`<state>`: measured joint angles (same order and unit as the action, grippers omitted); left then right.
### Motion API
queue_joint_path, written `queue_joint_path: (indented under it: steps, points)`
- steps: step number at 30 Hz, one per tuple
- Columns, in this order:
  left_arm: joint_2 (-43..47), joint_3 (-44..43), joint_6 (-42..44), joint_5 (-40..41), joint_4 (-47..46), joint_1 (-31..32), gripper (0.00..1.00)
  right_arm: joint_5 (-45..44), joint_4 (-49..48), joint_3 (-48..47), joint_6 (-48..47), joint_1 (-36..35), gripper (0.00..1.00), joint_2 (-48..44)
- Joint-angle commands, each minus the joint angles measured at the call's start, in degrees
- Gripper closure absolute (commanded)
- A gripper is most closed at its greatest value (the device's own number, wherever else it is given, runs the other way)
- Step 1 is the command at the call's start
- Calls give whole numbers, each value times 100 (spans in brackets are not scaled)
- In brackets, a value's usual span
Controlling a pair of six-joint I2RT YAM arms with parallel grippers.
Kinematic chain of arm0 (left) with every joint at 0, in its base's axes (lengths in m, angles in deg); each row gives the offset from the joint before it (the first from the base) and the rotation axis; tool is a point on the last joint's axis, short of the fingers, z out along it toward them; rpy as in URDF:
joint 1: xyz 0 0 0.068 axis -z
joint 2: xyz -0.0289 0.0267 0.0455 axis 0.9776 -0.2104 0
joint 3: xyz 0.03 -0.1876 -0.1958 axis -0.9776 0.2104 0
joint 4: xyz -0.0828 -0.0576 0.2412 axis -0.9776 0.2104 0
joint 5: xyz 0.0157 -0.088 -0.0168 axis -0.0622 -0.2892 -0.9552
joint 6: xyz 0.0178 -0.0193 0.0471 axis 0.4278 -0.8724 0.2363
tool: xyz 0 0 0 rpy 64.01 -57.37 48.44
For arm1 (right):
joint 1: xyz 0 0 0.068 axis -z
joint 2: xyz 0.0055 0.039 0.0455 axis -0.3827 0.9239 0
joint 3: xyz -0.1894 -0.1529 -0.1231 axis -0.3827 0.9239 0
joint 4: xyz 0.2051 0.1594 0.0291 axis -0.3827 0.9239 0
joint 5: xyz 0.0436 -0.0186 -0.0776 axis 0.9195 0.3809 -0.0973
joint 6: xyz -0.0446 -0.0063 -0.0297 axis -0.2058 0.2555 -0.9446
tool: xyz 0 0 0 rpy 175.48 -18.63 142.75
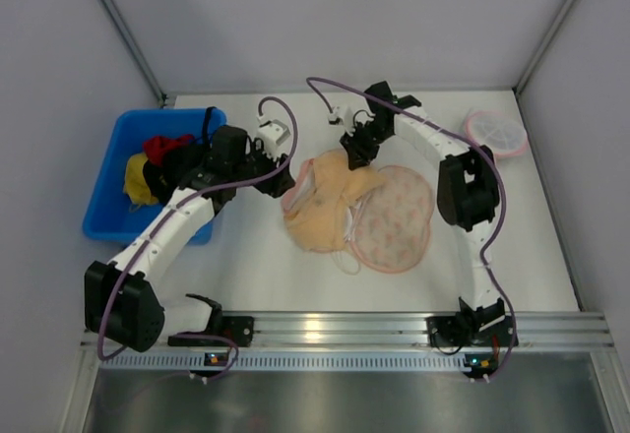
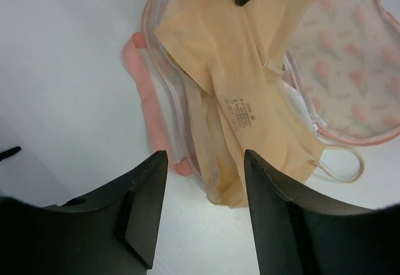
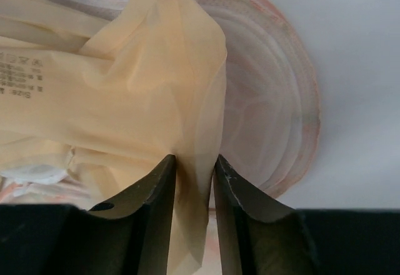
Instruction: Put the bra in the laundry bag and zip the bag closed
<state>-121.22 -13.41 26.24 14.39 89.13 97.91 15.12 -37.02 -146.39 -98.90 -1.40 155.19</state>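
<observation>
The tan-beige bra (image 1: pixel 323 212) lies crumpled over the open laundry bag (image 1: pixel 402 218), whose patterned flap lies spread to the right. My right gripper (image 1: pixel 356 154) is partly open and opening at the bra's far edge, with fabric loose between the jaws (image 3: pixel 195 162). The bag's white inner lobe (image 3: pixel 275 100) lies just beyond. My left gripper (image 1: pixel 284 181) is open and empty, well above the table at the bra's left edge (image 2: pixel 203 162). The bra (image 2: pixel 237 75) and the bag's pink rim (image 2: pixel 147 94) lie just ahead of it.
A blue bin (image 1: pixel 113 182) holding red, yellow and black clothes stands at the left. A small round pink-rimmed mesh item (image 1: pixel 495 133) lies at the far right. An aluminium rail (image 1: pixel 325 330) runs along the near edge. Grey walls enclose the table.
</observation>
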Motion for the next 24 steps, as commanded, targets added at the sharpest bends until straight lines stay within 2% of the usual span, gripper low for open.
queue_joint_path:
  steps: [1, 3, 6, 10, 14, 15, 18, 21, 24]
  points:
    - [173, 209, -150, 73, 248, -2, 42, -323, -556, -324, 133, 52, 67, 75]
    - [208, 236, -213, -23, 415, -2, 42, -306, -556, -359, 397, 122, 55, -64]
    - [200, 192, -178, -182, 670, -2, 42, -333, -521, -254, 836, 306, 43, -346]
    - [173, 95, 7, 20, 925, -2, 41, -289, -284, 150, 1188, 675, 38, -996]
    - [156, -1, 42, 99, 1066, -1, 41, -552, 137, 974, 997, 931, 47, -1357]
    - [130, -36, 33, 99, 1101, -1, 41, -631, 182, 1142, 935, 957, 54, -1471]
    - [50, -177, -46, -23, 1189, -10, 41, -842, 130, 1828, 925, 949, 65, -1638]
    - [41, -274, -20, -243, 1224, -10, 41, -782, 25, 2347, 1153, 949, 71, -1743]
    - [94, -291, 94, -402, 1277, -2, 41, -623, -169, 2909, 1425, 914, 72, -1858]
